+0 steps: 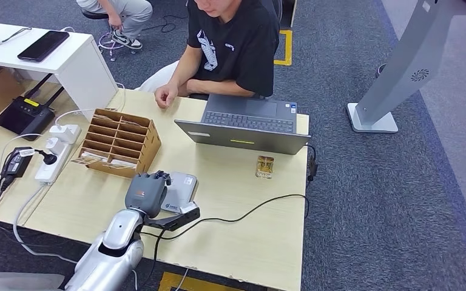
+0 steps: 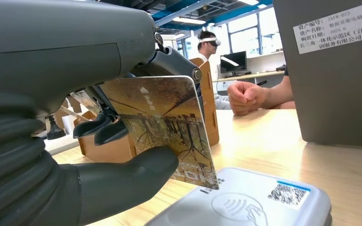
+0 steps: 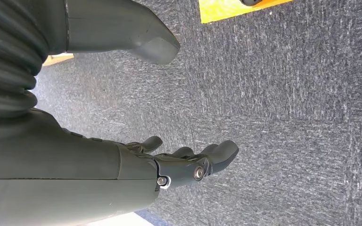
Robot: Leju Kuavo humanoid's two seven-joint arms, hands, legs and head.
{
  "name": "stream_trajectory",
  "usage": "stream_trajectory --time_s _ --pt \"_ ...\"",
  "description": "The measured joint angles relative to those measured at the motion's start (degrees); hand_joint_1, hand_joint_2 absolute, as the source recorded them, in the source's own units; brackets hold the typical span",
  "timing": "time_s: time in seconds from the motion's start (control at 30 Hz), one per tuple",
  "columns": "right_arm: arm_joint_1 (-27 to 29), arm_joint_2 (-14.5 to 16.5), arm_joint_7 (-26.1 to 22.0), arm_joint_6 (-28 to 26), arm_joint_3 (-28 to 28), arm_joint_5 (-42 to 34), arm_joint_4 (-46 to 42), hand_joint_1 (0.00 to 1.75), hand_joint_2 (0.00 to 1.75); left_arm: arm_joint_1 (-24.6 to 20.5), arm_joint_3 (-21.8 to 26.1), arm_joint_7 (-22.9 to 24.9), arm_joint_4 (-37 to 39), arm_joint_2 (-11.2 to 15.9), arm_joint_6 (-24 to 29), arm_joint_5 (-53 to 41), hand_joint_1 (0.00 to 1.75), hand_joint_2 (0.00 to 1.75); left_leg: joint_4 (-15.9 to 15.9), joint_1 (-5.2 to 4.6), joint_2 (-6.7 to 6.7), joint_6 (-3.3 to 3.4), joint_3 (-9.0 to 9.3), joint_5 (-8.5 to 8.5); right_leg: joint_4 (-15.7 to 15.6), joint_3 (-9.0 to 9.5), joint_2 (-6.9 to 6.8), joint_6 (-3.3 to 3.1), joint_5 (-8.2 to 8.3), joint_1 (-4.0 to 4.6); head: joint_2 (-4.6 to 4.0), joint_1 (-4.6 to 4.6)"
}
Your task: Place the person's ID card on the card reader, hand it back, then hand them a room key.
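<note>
You see the card (image 2: 167,129), printed with a picture of autumn trees, pinched between the thumb (image 2: 122,181) and the darker fingers (image 2: 99,127) of the left hand (image 1: 147,193). It is tilted, with its lower corner just above the grey card reader (image 2: 259,202), and you cannot tell whether it touches. In the head view the hand covers the left part of the reader (image 1: 182,188) at the front of the light wooden table (image 1: 243,236). A second card (image 1: 264,167) with the same brown picture lies flat on the table, in front of the open laptop (image 1: 246,124). Behind the left hand stands a cardboard organizer (image 1: 118,142) with many compartments. The person (image 1: 233,42) in a black T-shirt sits behind the laptop, with one fist (image 1: 165,95) resting on the table. Your right hand (image 3: 169,165) hangs over the grey carpet (image 3: 287,117), fingers apart and a little curled, holding nothing.
</note>
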Motion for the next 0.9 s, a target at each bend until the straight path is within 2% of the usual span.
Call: stream_trajectory --time_s 0.33,0.57,0.9 --pt "0.0 0.0 0.05 0.02 0.0 0.56 0.0 0.0 1.75 -0.19 0.01 -0.92 2.81 -0.83 1.63 -0.9 1.75 1.75 0.0 0.0 0.0 0.0 -0.01 0.0 0.0 -0.01 0.0 0.0 0.0 0.0 0.0 0.0" --pt "-0.01 0.0 -0.13 0.1 0.0 0.88 0.0 0.0 1.75 -0.34 0.12 -3.45 3.65 -1.1 3.3 -0.3 1.75 1.75 0.0 0.0 -0.01 0.0 -0.02 0.0 0.0 -0.01 -0.01 0.0 0.0 0.0 0.0 0.0" --pt "-0.01 0.0 -0.26 0.11 0.0 1.41 0.0 0.0 1.75 -0.43 1.2 -4.85 6.1 -1.67 2.8 0.86 1.75 1.75 0.0 0.0 -0.03 0.01 -0.02 0.0 0.0 0.01 -0.04 0.01 -0.01 0.0 0.0 0.0"
